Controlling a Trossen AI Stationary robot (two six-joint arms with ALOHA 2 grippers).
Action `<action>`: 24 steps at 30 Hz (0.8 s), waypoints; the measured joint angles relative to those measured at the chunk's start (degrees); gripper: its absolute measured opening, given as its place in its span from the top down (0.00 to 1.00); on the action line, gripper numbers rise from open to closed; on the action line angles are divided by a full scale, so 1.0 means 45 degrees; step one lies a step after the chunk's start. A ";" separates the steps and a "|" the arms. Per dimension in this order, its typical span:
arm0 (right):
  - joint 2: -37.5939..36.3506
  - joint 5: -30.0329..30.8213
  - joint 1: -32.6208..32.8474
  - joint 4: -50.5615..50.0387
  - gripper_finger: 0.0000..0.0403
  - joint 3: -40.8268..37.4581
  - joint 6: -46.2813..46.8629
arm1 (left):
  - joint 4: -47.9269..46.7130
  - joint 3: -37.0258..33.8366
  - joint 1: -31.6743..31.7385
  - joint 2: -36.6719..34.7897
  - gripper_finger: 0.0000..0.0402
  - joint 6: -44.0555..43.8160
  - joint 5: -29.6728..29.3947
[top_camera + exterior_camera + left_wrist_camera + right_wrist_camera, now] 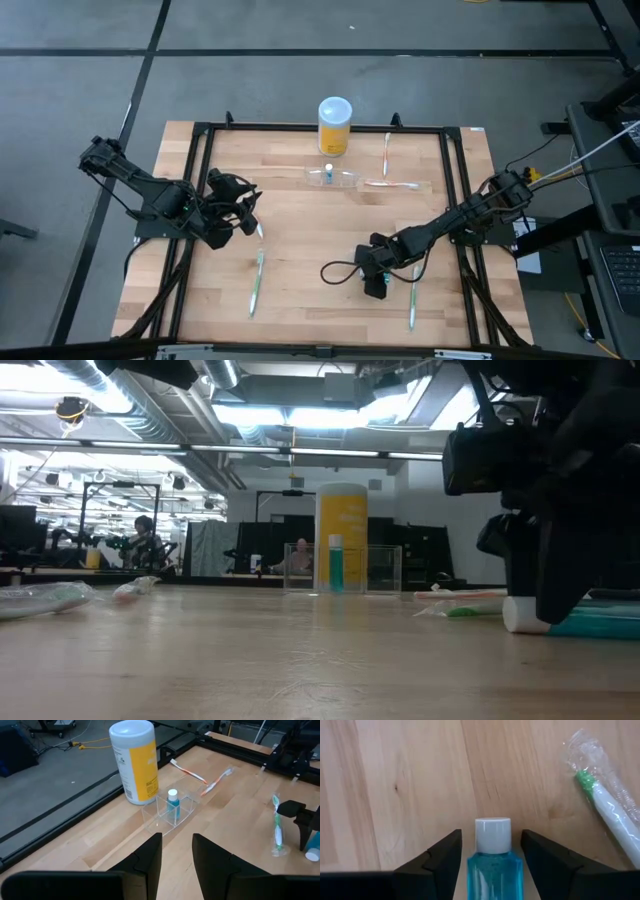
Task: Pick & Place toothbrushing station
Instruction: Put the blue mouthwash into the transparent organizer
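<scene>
The toothbrushing station, a clear plastic holder, stands on the wood near the table's far edge with a small blue bottle upright in it. A second blue bottle with a white cap lies on its side near the front right. My right gripper is open and points steeply down over it, one finger on each side of the cap, with a gap showing on both sides. My left gripper hangs open and empty above the table's left part, facing the holder.
A yellow white-lidded container stands just behind the holder. Two orange toothbrushes lie right of the holder. A wrapped green toothbrush lies beside the lying bottle, and another lies at front left. A black frame borders the tabletop.
</scene>
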 joint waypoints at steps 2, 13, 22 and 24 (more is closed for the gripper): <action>0.0008 0.0101 0.0000 0.0006 0.48 -0.0006 0.0040 | 0.0000 0.0000 0.0000 0.0000 0.74 0.0000 0.0000; 0.0064 0.1233 0.0005 0.0026 0.72 -0.0030 0.0543 | 0.0000 0.0000 0.0000 0.0000 0.74 -0.0061 -0.0005; 0.0114 0.2820 -0.0301 0.0671 0.77 0.0006 0.1077 | 0.0001 0.0000 0.0000 0.0000 0.74 -0.0116 -0.0005; 0.0113 0.3379 -0.0408 0.0642 0.77 0.0328 0.0828 | 0.0001 0.0000 0.0000 0.0000 0.74 -0.0190 -0.0005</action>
